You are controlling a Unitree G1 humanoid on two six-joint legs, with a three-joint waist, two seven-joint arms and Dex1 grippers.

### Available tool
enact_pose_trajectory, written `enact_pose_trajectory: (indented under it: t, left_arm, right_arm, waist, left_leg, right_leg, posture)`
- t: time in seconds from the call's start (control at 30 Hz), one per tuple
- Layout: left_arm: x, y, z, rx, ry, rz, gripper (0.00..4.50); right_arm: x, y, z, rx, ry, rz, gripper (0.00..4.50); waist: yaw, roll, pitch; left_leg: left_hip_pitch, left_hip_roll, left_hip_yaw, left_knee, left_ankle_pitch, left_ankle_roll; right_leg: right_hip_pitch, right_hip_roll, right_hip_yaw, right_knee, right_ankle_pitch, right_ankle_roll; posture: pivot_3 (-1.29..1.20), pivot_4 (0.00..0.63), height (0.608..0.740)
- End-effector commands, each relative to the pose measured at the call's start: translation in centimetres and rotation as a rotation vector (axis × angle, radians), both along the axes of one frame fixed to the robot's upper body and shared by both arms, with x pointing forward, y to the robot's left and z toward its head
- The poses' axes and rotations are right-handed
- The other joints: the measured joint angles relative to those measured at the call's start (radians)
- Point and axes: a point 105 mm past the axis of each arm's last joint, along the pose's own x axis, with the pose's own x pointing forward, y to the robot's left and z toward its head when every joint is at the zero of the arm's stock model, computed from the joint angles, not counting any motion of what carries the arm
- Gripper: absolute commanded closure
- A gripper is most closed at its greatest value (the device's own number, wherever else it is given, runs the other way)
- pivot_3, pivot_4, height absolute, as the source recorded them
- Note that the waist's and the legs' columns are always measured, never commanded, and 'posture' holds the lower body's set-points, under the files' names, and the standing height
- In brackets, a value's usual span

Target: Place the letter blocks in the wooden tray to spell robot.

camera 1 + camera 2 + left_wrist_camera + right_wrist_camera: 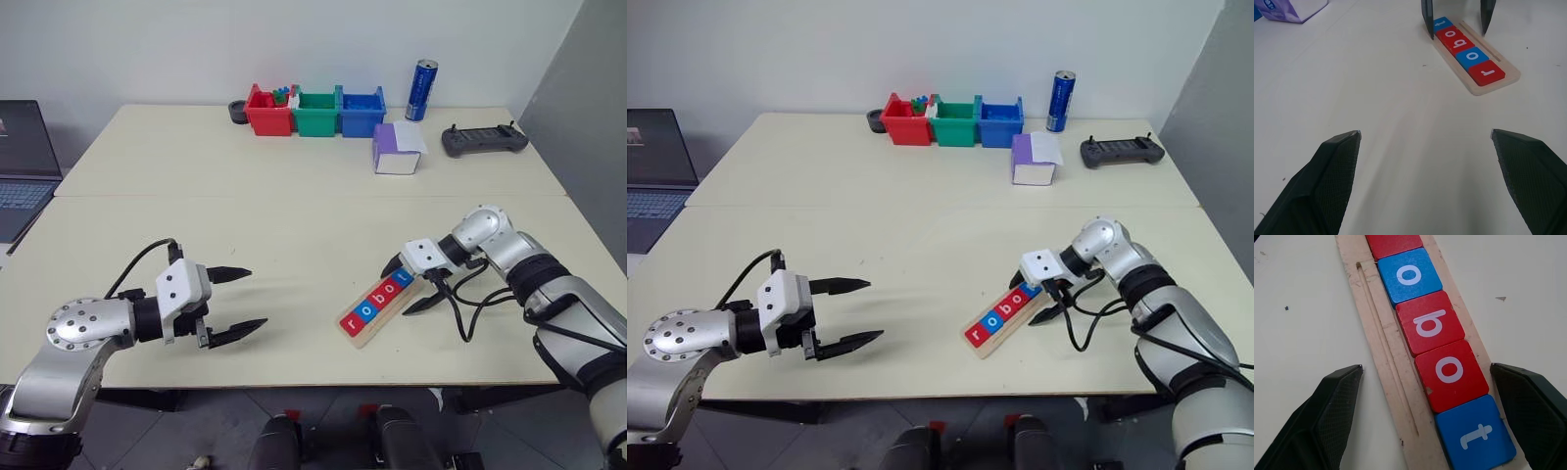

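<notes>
The wooden tray (364, 339) lies slantwise on the table at the front right. Five letter blocks (373, 305) fill it in one row. In the right wrist view they read, from the near end, blue t (1476, 433), red o (1451, 373), red b (1430, 323), blue o (1409, 275) and a red block (1393, 244) cut off by the frame. My right gripper (396, 291) is open and tilted down over the t end, one finger on each side of the tray, with nothing held. Off to the left, my left gripper (258, 297) hangs open and empty above bare table, pointing toward the tray (1476, 89).
At the back stand a red bin (266, 113), a green bin (315, 113), a blue bin (361, 113) and a blue can (422, 90). A white-and-purple box (395, 152) and a dark controller (484, 140) lie at the back right. A laptop (20, 166) sits at the far left.
</notes>
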Motion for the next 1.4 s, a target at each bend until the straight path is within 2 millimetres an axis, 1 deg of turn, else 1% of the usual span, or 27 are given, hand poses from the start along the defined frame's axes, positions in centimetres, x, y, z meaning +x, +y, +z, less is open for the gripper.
enact_pose_trajectory:
  t: [0.03,0.17,0.27,0.37,0.5,0.8,0.9,0.97,1.03,1.07,1.23,1.4]
  left_arm:
    - [-0.3,0.0,0.9,0.002,-0.047,-0.007,0.00]
    - [-0.5,0.1,0.7,0.001,-0.043,-0.002,0.00]
    - [-0.4,0.3,0.6,0.002,-0.044,0.000,0.00]
    - [-0.3,0.4,0.5,0.002,-0.045,0.002,0.00]
    - [-0.2,0.3,0.4,0.000,-0.046,-0.001,0.00]
    - [-0.6,0.8,0.1,0.000,-0.046,0.011,0.00]
    - [-0.7,0.9,0.0,0.000,-0.046,0.015,0.00]
    - [-0.7,1.0,0.0,0.001,-0.046,0.018,0.00]
    - [-0.7,1.1,0.0,0.001,-0.047,0.019,0.00]
    - [-0.7,1.1,0.0,0.002,-0.047,0.019,0.00]
    - [-0.5,1.1,0.0,0.005,-0.051,0.017,0.00]
    - [-0.4,1.3,0.0,0.006,-0.051,0.013,0.00]
  right_arm:
    - [-0.2,-0.5,0.9,-0.018,0.013,0.040,0.05]
    - [-0.1,-0.4,1.3,-0.032,-0.014,0.066,0.05]
    - [-0.1,-0.6,1.0,-0.072,-0.028,0.096,0.05]
    - [-0.1,-0.2,0.8,-0.083,-0.025,0.105,0.05]
    - [-0.3,0.3,-0.1,-0.116,-0.021,0.140,0.05]
    - [-0.1,-0.4,-0.9,-0.185,0.016,0.108,0.05]
    - [-0.1,-0.4,-1.1,-0.172,0.044,0.082,0.05]
    - [-0.2,0.2,-1.0,-0.120,0.083,0.041,0.42]
    - [-0.1,0.4,-0.8,-0.088,0.111,0.009,0.94]
    - [-0.1,0.5,-0.8,-0.078,0.124,-0.005,1.07]
    - [0.1,0.6,-0.5,-0.033,0.159,-0.059,1.07]
    - [0.8,0.5,0.9,0.037,0.175,-0.144,1.07]
  waist:
    - [0.000,0.000,0.000]
    - [0.001,0.000,0.000]
    - [0.001,0.000,0.000]
    - [0.001,0.000,0.000]
    - [0.001,0.000,0.000]
    - [-0.003,0.000,0.000]
    - [-0.003,-0.001,0.000]
    - [-0.003,-0.001,-0.001]
    - [-0.003,-0.001,-0.001]
    - [-0.003,-0.001,-0.001]
    - [-0.003,-0.001,-0.001]
    - [-0.002,0.000,0.000]
  left_leg:
    - [0.000,0.000,0.000,0.000,0.000,0.000]
    - [0.000,0.000,0.000,0.000,0.000,0.000]
    - [0.000,0.000,0.000,0.000,0.000,0.000]
    - [0.000,0.000,0.000,0.000,0.000,0.000]
    - [0.000,0.000,0.000,0.000,0.000,0.000]
    - [0.004,0.000,0.000,0.000,0.000,0.000]
    - [0.004,0.000,0.000,0.000,0.000,0.000]
    - [0.004,0.000,0.000,0.000,0.000,0.000]
    - [0.005,0.001,0.000,0.000,0.000,0.000]
    - [0.005,0.001,0.000,0.000,0.000,0.000]
    - [0.005,0.001,0.000,0.000,0.000,0.000]
    - [0.004,0.001,0.000,0.000,0.000,0.000]
  right_leg:
    - [0.000,0.000,0.000,0.000,0.000,0.000]
    - [0.000,0.000,0.000,0.000,0.000,0.000]
    - [0.000,0.000,0.000,0.000,0.000,0.000]
    - [0.000,0.000,0.000,0.000,0.000,0.000]
    - [0.000,0.000,0.000,0.000,0.000,0.000]
    - [0.003,0.000,0.000,0.000,-0.001,-0.001]
    - [0.004,0.000,0.000,0.000,-0.002,-0.003]
    - [0.004,0.000,0.000,0.000,-0.002,-0.003]
    - [0.004,0.000,0.000,0.000,-0.002,-0.003]
    - [0.004,0.000,0.000,0.001,-0.002,-0.003]
    - [0.004,0.001,0.000,0.001,-0.002,-0.003]
    - [0.003,0.001,0.000,0.001,-0.002,-0.003]
  posture:
    - [0.00,0.150,0.740]
    - [0.00,0.150,0.740]
    - [0.00,0.150,0.740]
    - [0.00,0.150,0.740]
    - [0.00,0.150,0.740]
    - [0.00,0.150,0.740]
    - [0.00,0.150,0.740]
    - [0.00,0.150,0.740]
    - [0.00,0.150,0.740]
    - [0.00,0.150,0.740]
    - [0.00,0.150,0.740]
    - [0.00,0.150,0.740]
